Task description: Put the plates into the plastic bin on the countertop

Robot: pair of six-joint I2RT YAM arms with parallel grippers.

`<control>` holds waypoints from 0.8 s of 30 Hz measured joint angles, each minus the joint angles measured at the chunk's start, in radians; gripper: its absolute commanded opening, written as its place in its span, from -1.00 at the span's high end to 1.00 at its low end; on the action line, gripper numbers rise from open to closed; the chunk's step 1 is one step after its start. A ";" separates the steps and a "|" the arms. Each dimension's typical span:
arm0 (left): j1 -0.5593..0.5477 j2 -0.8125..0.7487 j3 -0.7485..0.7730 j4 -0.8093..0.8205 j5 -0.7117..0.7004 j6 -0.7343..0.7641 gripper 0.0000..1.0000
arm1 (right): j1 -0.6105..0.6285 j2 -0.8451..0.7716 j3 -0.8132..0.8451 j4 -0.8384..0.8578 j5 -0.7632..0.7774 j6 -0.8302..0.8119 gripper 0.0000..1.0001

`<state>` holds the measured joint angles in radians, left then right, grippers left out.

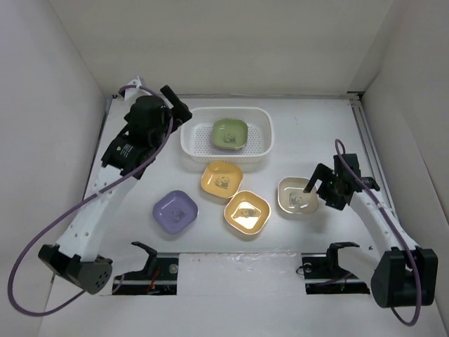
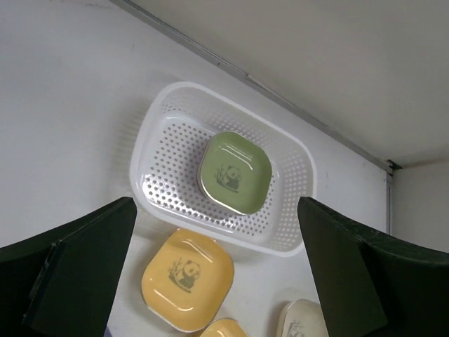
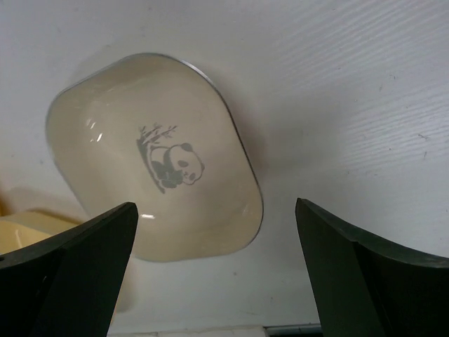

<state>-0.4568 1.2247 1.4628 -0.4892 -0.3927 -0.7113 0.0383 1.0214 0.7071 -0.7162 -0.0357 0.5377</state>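
The white perforated plastic bin [image 1: 193, 144] stands on the countertop [image 1: 309, 133] with a green plate [image 1: 230, 133] inside it. Two orange-yellow plates [image 1: 221, 178] [image 1: 247, 211], a purple plate [image 1: 175, 210] and a cream plate [image 1: 295, 198] lie in front of the bin. My left gripper [image 1: 181, 105] hovers open and empty above the bin's far left corner. Its wrist view looks down on the bin [image 2: 158, 175], the green plate [image 2: 233, 172] and an orange-yellow plate [image 2: 186, 277]. My right gripper [image 1: 324, 188] is open just right of the cream plate [image 3: 154, 182], whose near corner lies between the fingers.
Pale walls close in the countertop on the left, back and right. A metal rail [image 1: 366, 140] runs along the right edge. Both arm bases and black mounts [image 1: 147, 260] sit at the near edge. A purple cable [image 1: 42, 239] loops beside the left arm.
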 measured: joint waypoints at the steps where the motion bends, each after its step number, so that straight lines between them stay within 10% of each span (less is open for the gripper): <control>1: -0.001 -0.026 -0.019 -0.001 0.003 0.016 -0.99 | -0.008 0.021 -0.019 0.019 0.001 0.009 -0.97; 7: -0.002 -0.059 -0.092 0.000 0.047 0.081 -0.99 | -0.027 0.116 -0.103 0.146 -0.010 0.044 -0.71; 13: -0.002 0.025 -0.147 -0.002 0.097 0.101 -0.99 | -0.027 0.231 -0.120 0.239 -0.035 0.062 0.92; 24: 0.150 0.016 -0.195 0.005 0.146 0.087 -0.99 | -0.027 -0.068 -0.051 0.050 0.039 0.114 1.00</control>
<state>-0.3065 1.2411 1.2675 -0.4843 -0.2462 -0.6239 0.0113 0.9535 0.6559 -0.6662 0.0036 0.6521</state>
